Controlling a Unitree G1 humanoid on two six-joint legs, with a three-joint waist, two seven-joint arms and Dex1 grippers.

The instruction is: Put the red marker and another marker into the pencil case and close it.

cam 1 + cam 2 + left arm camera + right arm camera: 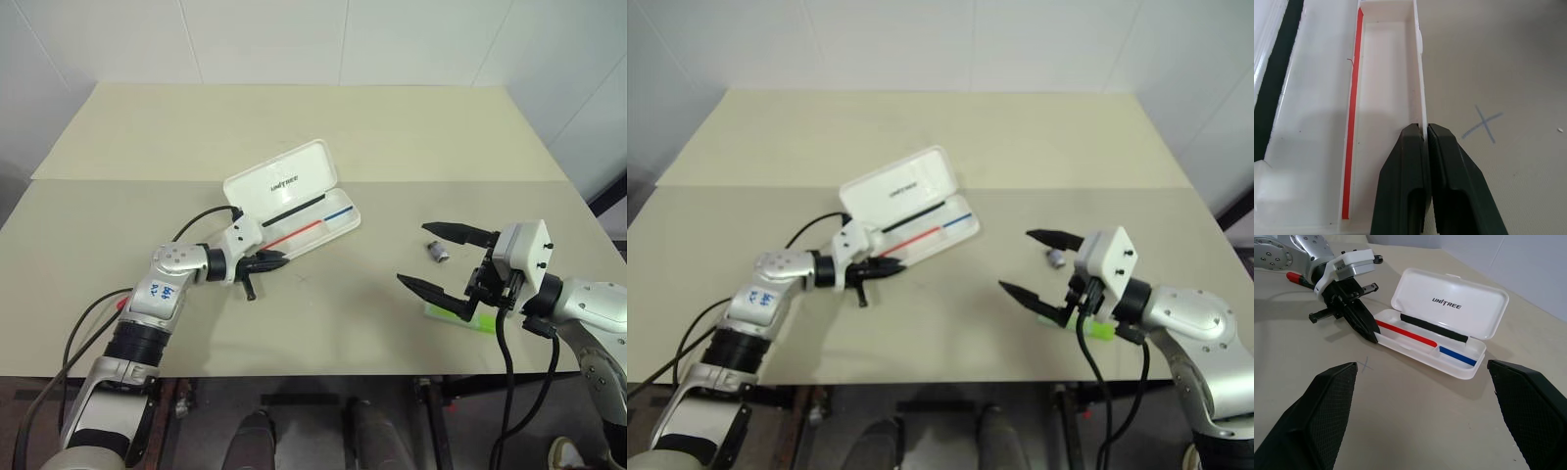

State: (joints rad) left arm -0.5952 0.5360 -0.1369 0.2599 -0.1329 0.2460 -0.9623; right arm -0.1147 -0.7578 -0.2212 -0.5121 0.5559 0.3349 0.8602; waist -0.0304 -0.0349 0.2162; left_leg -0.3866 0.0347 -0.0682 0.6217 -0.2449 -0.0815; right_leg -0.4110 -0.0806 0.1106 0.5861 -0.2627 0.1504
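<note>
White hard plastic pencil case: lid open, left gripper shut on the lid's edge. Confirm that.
Wrong in one respect: the left gripper is shut on the tray's front wall, not the lid, as the left wrist view shows. The white hard plastic pencil case does lie open.

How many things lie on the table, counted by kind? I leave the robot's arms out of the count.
Markers: 2 (red marker, green highlighter)
Pencil case: 1
Small grey cylinder: 1
Total: 4

The pencil case (1449, 318) lid reads "UNITREE" in dark letters.
</note>
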